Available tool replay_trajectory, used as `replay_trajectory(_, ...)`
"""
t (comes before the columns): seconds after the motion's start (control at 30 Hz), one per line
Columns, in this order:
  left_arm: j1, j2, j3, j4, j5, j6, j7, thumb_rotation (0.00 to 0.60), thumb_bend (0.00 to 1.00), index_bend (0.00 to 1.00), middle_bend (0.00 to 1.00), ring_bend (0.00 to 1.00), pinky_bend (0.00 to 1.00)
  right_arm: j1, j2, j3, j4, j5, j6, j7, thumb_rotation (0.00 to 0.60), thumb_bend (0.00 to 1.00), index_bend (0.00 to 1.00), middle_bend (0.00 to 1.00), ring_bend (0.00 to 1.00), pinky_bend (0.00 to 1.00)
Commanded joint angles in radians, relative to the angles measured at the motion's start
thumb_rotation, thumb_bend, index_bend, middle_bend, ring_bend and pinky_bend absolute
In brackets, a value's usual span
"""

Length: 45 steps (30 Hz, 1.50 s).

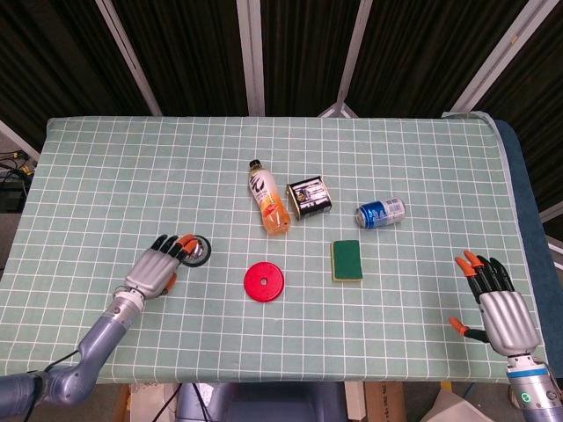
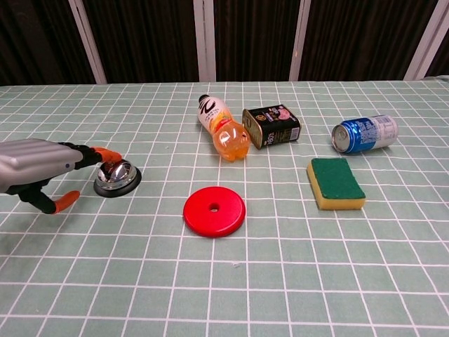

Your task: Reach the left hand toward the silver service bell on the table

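service bell (image 2: 117, 177) at left robot hand (image 2: 35, 166) fingertips (touching)

On the table (image 1: 106, 167) there is one silver service bell (image 2: 118, 176), one red disc (image 2: 214, 210) with a hole in its middle, one orange drink bottle (image 1: 268, 201) lying on its side, one dark tin (image 1: 309, 197), one blue drink can (image 1: 380, 212) lying on its side, and one green-and-yellow sponge (image 1: 347, 260); that makes six loose things, one of each kind, and two robot hands are in view, the left hand (image 1: 156, 272) and the right hand (image 1: 500, 310)
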Motion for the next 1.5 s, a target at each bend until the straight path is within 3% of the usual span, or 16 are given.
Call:
replay_trajectory(0.03, -0.003, -0.002, 0.006, 0.008, -0.003, 0.002, -0.005, 0.6, 0.77, 0.0, 0.0, 0.0, 0.0, 0.0, 0.0, 0.0, -0.001, 0.001, -0.001, 0.0, 0.6, 0.22, 0.0, 0.0, 0.0, 0.0)
replay_trajectory(0.47, -0.017, 0.011, -0.054, -0.069, 0.092, 0.102, -0.089, 0.6, 0.73, 0.0, 0.0, 0.0, 0.0, 0.0, 0.003, 0.0, -0.002, 0.0, 0.001, 0.008, 0.6, 0.22, 0.0, 0.0, 0.0, 0.0)
replay_trajectory(0.57, -0.007, 0.035, -0.07, -0.108, 0.114, 0.136, -0.122, 0.6, 0.6, 0.0, 0.0, 0.0, 0.0, 0.0, 0.004, 0.0, -0.002, -0.001, 0.001, 0.01, 0.6, 0.22, 0.0, 0.0, 0.0, 0.0)
replay_trajectory(0.63, 0.007, 0.056, -0.071, -0.135, 0.134, 0.166, -0.137, 0.6, 0.43, 0.0, 0.0, 0.0, 0.0, -0.001, 0.004, 0.0, -0.001, -0.001, 0.002, 0.011, 0.6, 0.22, 0.0, 0.0, 0.0, 0.0)
replay_trajectory(0.7, 0.036, 0.091, -0.057, -0.171, 0.158, 0.209, -0.147, 0.6, 0.27, 0.0, 0.0, 0.0, 0.0, -0.001, 0.005, 0.0, -0.001, -0.001, 0.002, 0.011, 0.6, 0.22, 0.0, 0.0, 0.0, 0.0)
replay_trajectory(0.8, 0.102, 0.14, -0.017, -0.221, 0.199, 0.291, -0.164, 0.6, 0.14, 0.0, 0.0, 0.0, 0.0, 0.0, 0.005, -0.001, 0.0, -0.003, 0.002, 0.01, 0.6, 0.22, 0.0, 0.0, 0.0, 0.0)
replay_trajectory(0.93, 0.21, 0.204, 0.066, -0.248, 0.302, 0.412, -0.218, 0.6, 0.11, 0.0, 0.0, 0.0, 0.0, 0.001, 0.003, -0.002, 0.003, -0.009, 0.003, 0.004, 0.6, 0.22, 0.0, 0.0, 0.0, 0.0)
replay_trajectory(1.17, 0.386, 0.27, 0.191, -0.186, 0.441, 0.598, -0.338, 0.6, 0.11, 0.0, 0.0, 0.0, 0.0, -0.001, -0.002, 0.001, 0.008, -0.008, 0.01, -0.012, 0.6, 0.22, 0.0, 0.0, 0.0, 0.0)
replay_trajectory(1.5, 0.471, 0.296, 0.223, -0.077, 0.513, 0.67, -0.473, 0.6, 0.11, 0.0, 0.0, 0.0, 0.0, -0.002, -0.007, 0.0, 0.009, -0.009, 0.01, -0.024, 0.6, 0.22, 0.0, 0.0, 0.0, 0.0)
